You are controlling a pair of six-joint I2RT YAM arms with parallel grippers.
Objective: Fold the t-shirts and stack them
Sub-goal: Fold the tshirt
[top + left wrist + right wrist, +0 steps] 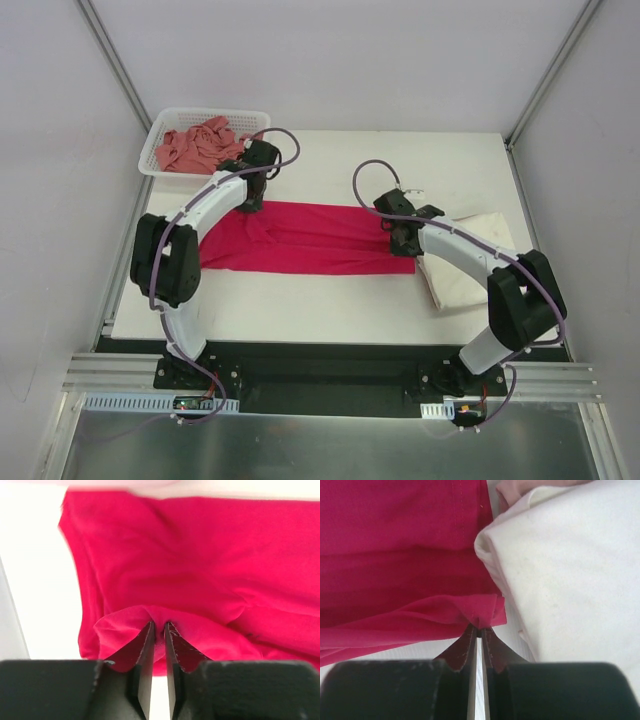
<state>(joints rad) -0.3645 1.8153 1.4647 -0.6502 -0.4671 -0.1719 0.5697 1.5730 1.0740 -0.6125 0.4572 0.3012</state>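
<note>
The magenta-red t-shirt (300, 238) lies as a long band across the middle of the table. My left gripper (250, 205) is shut on a pinch of cloth near the shirt's left end, seen in the left wrist view (159, 625) with red cloth (200, 555) spread beyond. My right gripper (400, 240) is shut on the shirt's right edge, seen in the right wrist view (480, 628) with red cloth (405, 555) bunched at the tips. The cream-white t-shirt (470, 255) lies folded at the right, beside that gripper (570, 570). The salmon-pink t-shirt (200, 143) lies crumpled in the basket.
A white plastic mesh basket (160, 130) stands at the table's back left corner. The white table (300, 310) ends at a dark rail near the arm bases. Grey walls enclose left, back and right.
</note>
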